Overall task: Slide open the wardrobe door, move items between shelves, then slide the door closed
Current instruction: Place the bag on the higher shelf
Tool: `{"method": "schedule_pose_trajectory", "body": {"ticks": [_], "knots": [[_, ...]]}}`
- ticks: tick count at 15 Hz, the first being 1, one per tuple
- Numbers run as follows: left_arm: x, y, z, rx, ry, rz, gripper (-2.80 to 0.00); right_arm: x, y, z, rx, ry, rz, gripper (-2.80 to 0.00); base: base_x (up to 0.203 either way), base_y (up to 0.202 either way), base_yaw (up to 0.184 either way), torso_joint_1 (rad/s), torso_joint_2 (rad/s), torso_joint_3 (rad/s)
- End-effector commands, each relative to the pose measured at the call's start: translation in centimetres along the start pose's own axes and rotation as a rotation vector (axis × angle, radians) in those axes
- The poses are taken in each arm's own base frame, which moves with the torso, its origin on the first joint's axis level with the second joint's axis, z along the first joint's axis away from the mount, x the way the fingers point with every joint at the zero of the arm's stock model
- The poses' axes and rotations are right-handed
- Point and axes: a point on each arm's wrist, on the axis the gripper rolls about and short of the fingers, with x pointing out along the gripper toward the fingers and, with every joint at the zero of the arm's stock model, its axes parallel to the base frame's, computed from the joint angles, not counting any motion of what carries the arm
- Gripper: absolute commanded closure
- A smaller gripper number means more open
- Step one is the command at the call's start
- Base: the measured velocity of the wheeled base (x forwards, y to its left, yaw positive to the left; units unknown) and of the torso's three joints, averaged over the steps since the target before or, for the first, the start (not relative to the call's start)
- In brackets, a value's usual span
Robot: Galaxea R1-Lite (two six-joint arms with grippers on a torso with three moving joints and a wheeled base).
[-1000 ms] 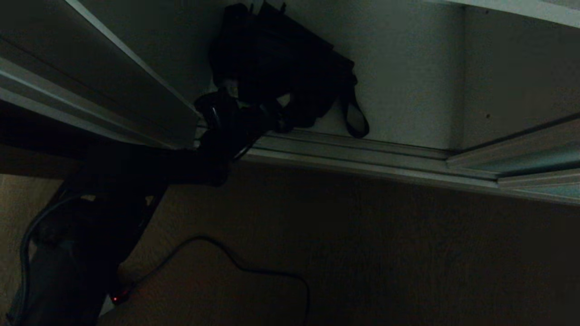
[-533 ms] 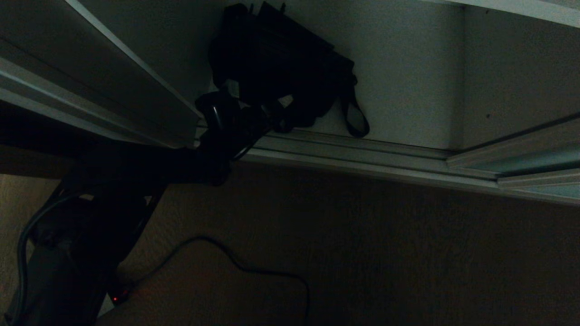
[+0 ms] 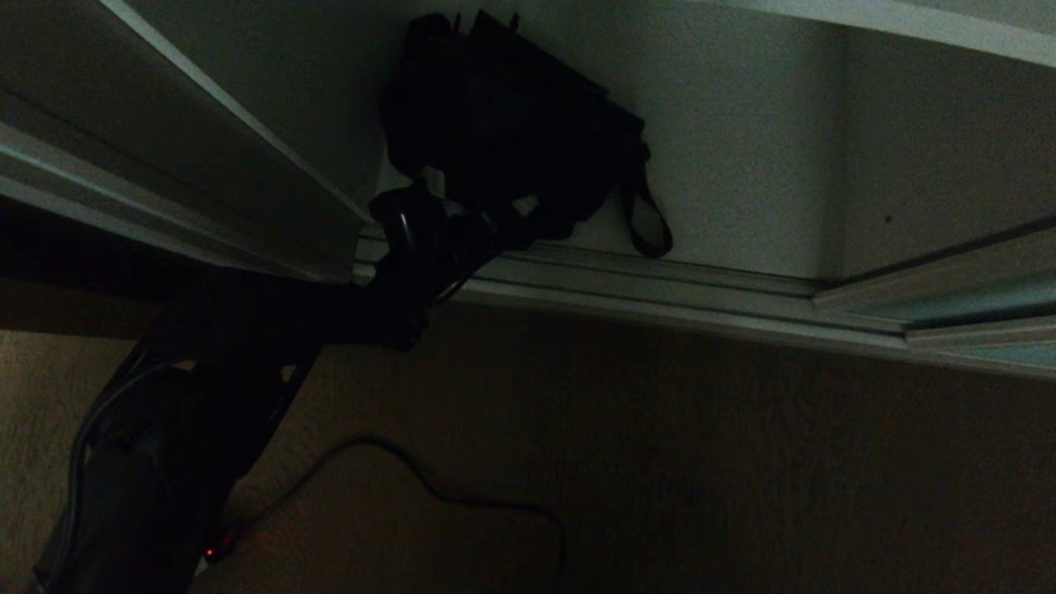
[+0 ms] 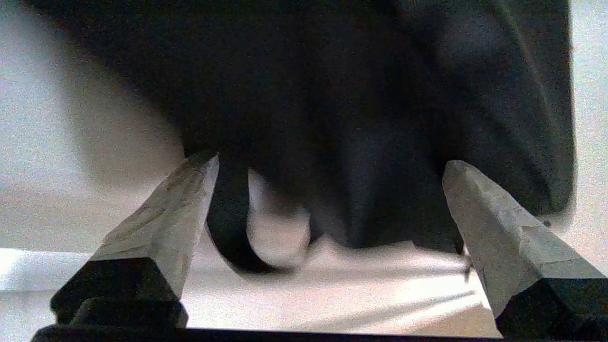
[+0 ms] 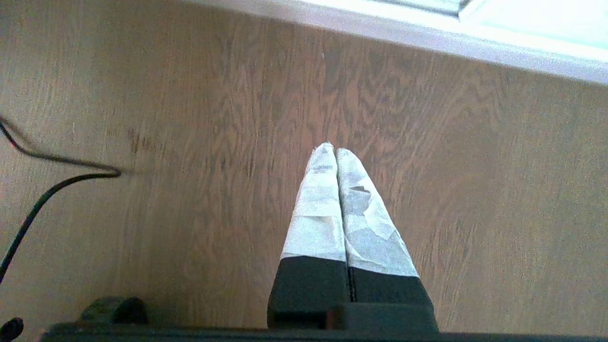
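So the wardrobe's bottom shelf (image 3: 742, 148) fills the upper part of the head view, with the silver door track (image 3: 660, 289) along its front edge and wood floor (image 3: 660, 462) below. The black fabric bag (image 3: 503, 124) sits slumped on that shelf, one strap (image 3: 648, 223) looping toward the track. Left gripper (image 4: 330, 166) is right at the bag, fingers spread wide, nothing held. Right gripper (image 5: 336, 152) hangs pinched closed over the floor near a black cable (image 5: 42, 190).

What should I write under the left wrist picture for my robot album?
Left gripper open wide, its taped fingers either side of the floppy black bag lying on the white shelf.
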Motion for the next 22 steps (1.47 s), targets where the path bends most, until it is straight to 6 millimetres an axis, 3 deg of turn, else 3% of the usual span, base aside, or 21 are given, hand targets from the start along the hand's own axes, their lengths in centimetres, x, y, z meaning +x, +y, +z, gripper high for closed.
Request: {"method": "schedule_pose_trajectory", "body": {"ticks": [1,5,12,13,22], "knots": [[0.06,0.38,-0.47,-0.003,0.003,0.002,-2.8,0.0,0.0,0.0,0.0,-0.001,-0.001,0.0,0.188,0.0,-0.001,-0.002,0.0,0.007],[0.06,0.47,-0.61,-0.003,0.008,0.004,-2.8,0.0,0.0,0.0,0.0,-0.001,0.0,0.0,0.186,0.0,0.0,0.003,0.0,0.003],[0.02,0.32,-0.36,0.099,0.008,0.054,-2.8,0.0,0.0,0.0,0.0,-0.001,-0.001,0.0,0.01,0.0,0.0,0.0,0.0,0.001],[0.01,0.5,-0.48,0.103,0.018,0.068,0.0,0.0,0.0,0.0,0.0,-0.001,0.0,0.0,0.0,0.0,0.0,0.0,0.0,0.0],[0.07,0.43,-0.26,0.115,-0.038,0.021,0.0,-0.01,0.0,0.0,0.0,-0.002,0.0,0.0,0.0,0.0,0.0,0.0,0.0,0.0]]}}
